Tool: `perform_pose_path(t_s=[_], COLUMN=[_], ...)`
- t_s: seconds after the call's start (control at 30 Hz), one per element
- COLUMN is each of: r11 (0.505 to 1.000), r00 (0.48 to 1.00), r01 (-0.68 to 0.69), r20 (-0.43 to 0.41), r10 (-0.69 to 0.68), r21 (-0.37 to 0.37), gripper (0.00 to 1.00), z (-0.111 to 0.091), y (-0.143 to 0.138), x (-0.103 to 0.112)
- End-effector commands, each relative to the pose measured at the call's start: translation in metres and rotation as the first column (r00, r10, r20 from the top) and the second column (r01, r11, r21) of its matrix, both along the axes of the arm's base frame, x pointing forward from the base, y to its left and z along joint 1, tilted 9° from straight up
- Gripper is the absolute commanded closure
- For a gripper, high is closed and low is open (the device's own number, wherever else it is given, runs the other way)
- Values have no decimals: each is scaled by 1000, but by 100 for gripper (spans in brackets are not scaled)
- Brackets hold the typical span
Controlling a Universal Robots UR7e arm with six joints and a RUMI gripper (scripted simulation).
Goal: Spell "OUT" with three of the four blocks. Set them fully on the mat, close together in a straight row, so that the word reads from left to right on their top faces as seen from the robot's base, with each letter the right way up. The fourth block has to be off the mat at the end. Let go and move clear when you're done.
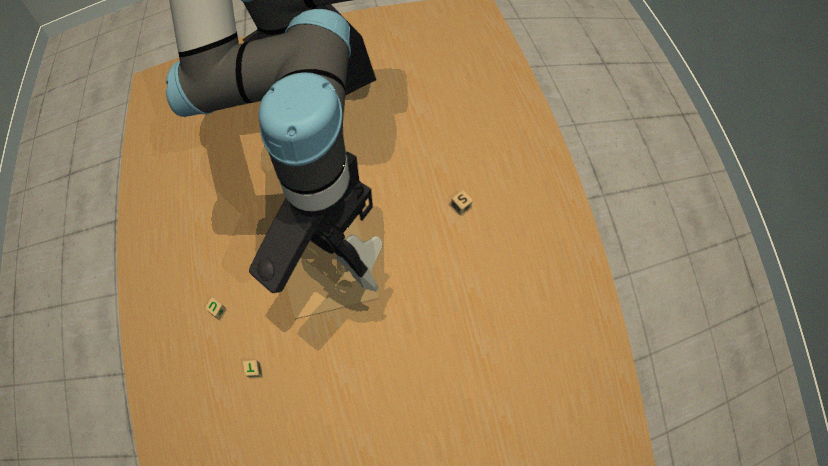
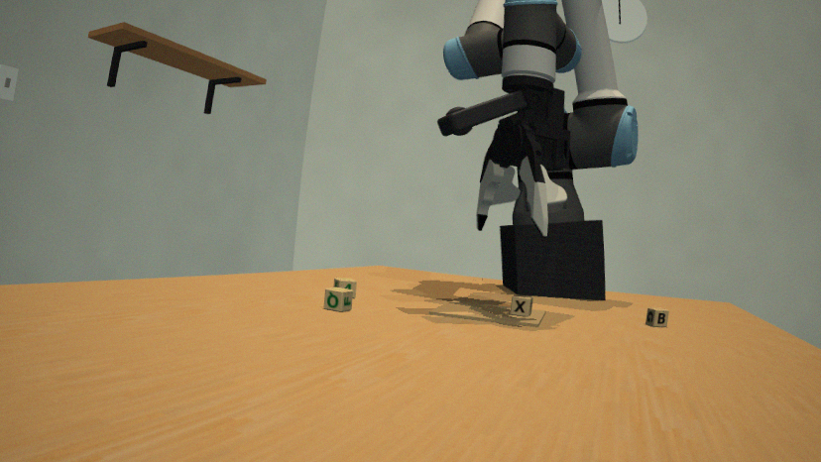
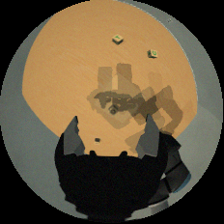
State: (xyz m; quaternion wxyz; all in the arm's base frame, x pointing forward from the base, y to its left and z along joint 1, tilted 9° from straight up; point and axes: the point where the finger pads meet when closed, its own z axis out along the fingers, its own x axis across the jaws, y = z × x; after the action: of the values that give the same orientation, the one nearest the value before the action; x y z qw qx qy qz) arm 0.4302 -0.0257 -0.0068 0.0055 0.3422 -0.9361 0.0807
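Gripper [image 1: 366, 277] [image 2: 513, 231] [image 3: 111, 116] fingers stand wide apart with nothing between, above the mat [image 1: 312, 305] [image 2: 538, 322] [image 3: 108, 122]. The X-sided block [image 2: 522, 306] [image 3: 113, 110] sits toward its robot-left end, probably as the opening O, though its top is hidden. U [image 1: 214, 307] [image 2: 345, 287] [image 3: 153, 54] and T [image 1: 251, 368] [image 2: 337, 299] [image 3: 118, 39] wait off the mat; S [image 1: 461, 201] [image 2: 656, 317] [image 3: 98, 140] properly lies outside.

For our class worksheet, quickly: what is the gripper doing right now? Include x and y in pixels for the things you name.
Gripper [image 2: 512, 225] [image 3: 111, 116]: open, holding nothing, above the table [image 1: 492, 347] [image 2: 402, 402] [image 3: 63, 63].
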Motion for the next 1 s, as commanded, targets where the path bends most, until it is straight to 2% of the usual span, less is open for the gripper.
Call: perform_pose_path(t_s=[0.0, 0.13, 0.23, 0.43, 0.63, 0.7, 0.97], r11=[990, 982, 960, 900, 819, 819, 660], r00=[990, 981, 959, 898, 815, 815, 653], r01=[-138, -190, -279, -436, -574, -574, -751], r20=[-19, -27, -42, -68, -93, -93, -127], r10=[138, 190, 279, 435, 572, 572, 747], r21=[0, -1, -2, 0, 6, 6, 22], gripper=[0, 0, 0, 0, 0, 0, 0], z=[1, 1, 1, 2, 3, 3, 3], y=[-4, -6, -8, -13, -17, -17, -24], x=[4, 5, 8, 11, 14, 14, 17])
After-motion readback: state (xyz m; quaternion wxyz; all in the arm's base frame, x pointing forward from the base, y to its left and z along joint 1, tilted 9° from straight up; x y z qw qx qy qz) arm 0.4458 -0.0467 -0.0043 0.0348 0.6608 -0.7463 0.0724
